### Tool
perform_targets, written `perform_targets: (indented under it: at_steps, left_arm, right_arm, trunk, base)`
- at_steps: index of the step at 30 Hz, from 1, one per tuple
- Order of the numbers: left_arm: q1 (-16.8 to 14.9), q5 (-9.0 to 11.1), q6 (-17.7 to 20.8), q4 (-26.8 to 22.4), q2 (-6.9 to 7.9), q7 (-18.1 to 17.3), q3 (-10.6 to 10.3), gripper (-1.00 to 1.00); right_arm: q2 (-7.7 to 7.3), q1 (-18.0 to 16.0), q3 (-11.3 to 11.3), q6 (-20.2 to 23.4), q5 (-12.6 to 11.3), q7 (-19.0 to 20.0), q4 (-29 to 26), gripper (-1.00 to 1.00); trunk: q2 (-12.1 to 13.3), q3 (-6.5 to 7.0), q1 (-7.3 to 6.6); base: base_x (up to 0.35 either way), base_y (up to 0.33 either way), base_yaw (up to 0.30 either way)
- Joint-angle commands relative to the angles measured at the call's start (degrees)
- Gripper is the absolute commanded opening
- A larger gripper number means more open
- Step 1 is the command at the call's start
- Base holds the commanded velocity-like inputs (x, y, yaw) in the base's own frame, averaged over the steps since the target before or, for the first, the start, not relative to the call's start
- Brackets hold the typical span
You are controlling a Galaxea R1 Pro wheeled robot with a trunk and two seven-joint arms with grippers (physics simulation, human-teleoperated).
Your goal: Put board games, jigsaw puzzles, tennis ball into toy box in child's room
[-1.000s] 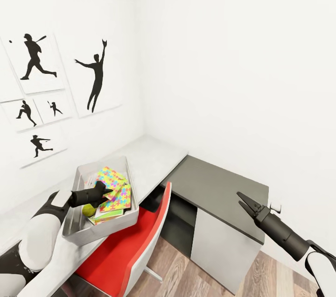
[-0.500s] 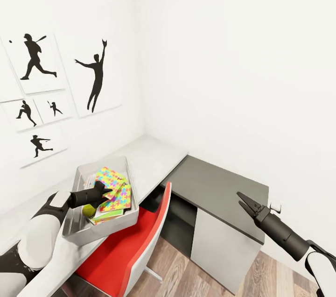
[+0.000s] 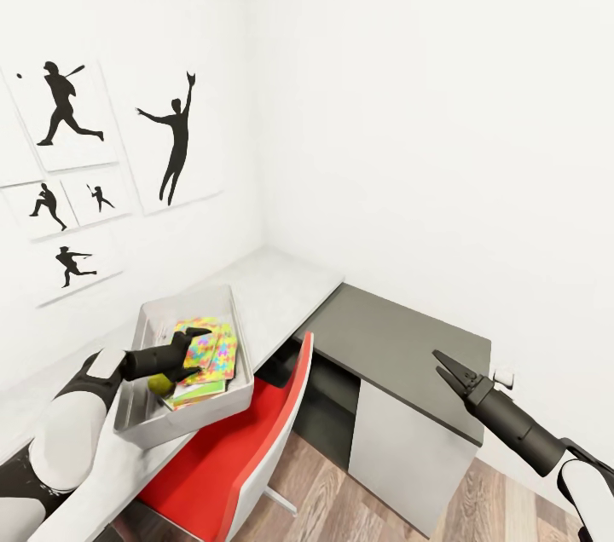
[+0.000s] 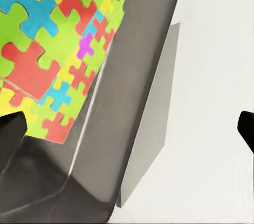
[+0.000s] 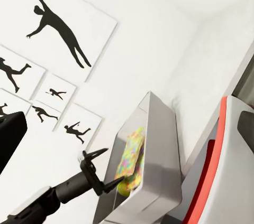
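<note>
The grey toy box [image 3: 136, 406] stands on the pale table [image 3: 281, 291] beside the wall. Colourful jigsaw puzzles [image 3: 211, 352] lie flat inside it, over a flat box with a green edge [image 3: 203, 393]. The tennis ball [image 3: 159, 384] rests in the box beside them. My left gripper [image 3: 193, 352] hovers open just over the puzzles; in the left wrist view the puzzle [image 4: 53, 39] and the box wall [image 4: 127, 92] sit between its spread fingers [image 4: 10, 137]. My right gripper [image 3: 442, 363] is open above the dark side unit [image 3: 401, 346], holding nothing.
A red chair [image 3: 230, 457] is tucked at the table beside the toy box. White walls close the corner, with baseball silhouette posters [image 3: 175, 141] on the left one. Wood floor [image 3: 341, 508] lies below the side unit's white panel [image 3: 401, 457].
My left gripper has opened and let go of the top jigsaw puzzle, which has dropped flat into the toy box. The right arm has stayed still.
</note>
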Motion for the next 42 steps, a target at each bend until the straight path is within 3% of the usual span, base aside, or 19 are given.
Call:
perform_targets:
  at_steps: [1,13,21,25,28,30,32,35,36,38,40,42]
  left_arm:
    - [-0.1,-0.6,0.9,-0.2,0.12,-0.4,0.4,1.00]
    - [-0.2,-0.4,3.8,-0.6,5.44,-0.5,0.5,1.00]
    - [-0.2,0.3,3.8,-0.6,7.24,-1.7,0.4,1.00]
    - [-0.2,0.3,3.8,-0.5,7.44,-6.5,0.0,1.00]
    - [-0.2,0.1,3.8,-0.5,8.37,-13.9,-1.1,1.00]
    - [-0.2,-0.1,3.8,-0.5,9.76,-19.2,-4.3,1.00]
    - [-0.2,-0.2,3.8,-0.6,11.86,-26.6,-9.8,1.00]
    - [-0.2,-0.6,3.8,-2.1,14.95,-41.5,-21.5,1.00]
    - [-0.1,-0.7,3.8,-5.1,16.25,-49.3,-27.5,1.00]
    - [0.6,-0.9,3.8,-10.2,18.32,-58.5,-33.9,1.00]
    - [2.1,-0.9,2.5,-14.3,20.19,-65.2,-37.3,1.00]
    - [3.8,-1.0,-0.1,-17.0,21.29,-69.6,-38.6,1.00]
  right_arm:
    - [0.00,-0.1,-0.1,0.4,-0.2,0.0,0.0,1.00]
    - [0.01,-0.1,0.0,0.4,-0.2,-0.1,0.0,1.00]
    - [0.00,-0.1,0.0,0.4,-0.2,-0.1,0.0,1.00]
    - [0.00,-0.1,0.0,0.4,-0.2,-0.1,0.0,1.00]
    - [0.00,-0.1,0.0,0.4,-0.2,-0.1,0.0,1.00]
    - [0.02,-0.1,0.0,0.4,-0.2,-0.1,0.0,1.00]
    - [0.05,-0.1,0.0,0.4,-0.2,-0.1,0.0,1.00]
    - [0.08,-0.1,0.1,0.4,-0.2,-0.1,0.0,1.00]
    - [0.09,-0.1,0.1,0.4,-0.2,-0.1,0.0,1.00]
    - [0.09,-0.1,0.2,0.3,-0.2,-0.2,0.0,1.00]
    - [0.09,-0.1,0.2,0.3,-0.1,-0.3,0.0,1.00]
    - [0.09,-0.1,0.2,0.3,-0.2,-0.4,0.0,1.00]
  trunk:
    - [-0.1,-0.12,0.03]
    - [-0.1,-0.12,0.03]
    - [-0.1,-0.12,0.03]
    - [-0.1,-0.12,0.03]
    - [-0.1,-0.12,0.03]
    - [-0.1,-0.12,0.03]
    - [-0.1,-0.12,0.03]
    - [-0.1,-0.12,0.03]
    - [-0.1,-0.12,0.03]
    - [-0.1,-0.12,0.03]
    - [-0.1,-0.12,0.03]
    - [-0.1,-0.12,0.03]
  base:
    - [0.000,0.000,0.000]
    - [0.000,0.000,0.000]
    - [0.000,0.000,0.000]
    - [0.000,0.000,0.000]
    - [0.000,0.000,0.000]
    - [0.000,0.000,0.000]
    - [0.000,0.000,0.000]
    - [0.000,0.000,0.000]
    - [0.000,0.000,0.000]
    - [0.000,0.000,0.000]
    - [0.000,0.000,0.000]
    - [0.000,0.000,0.000]
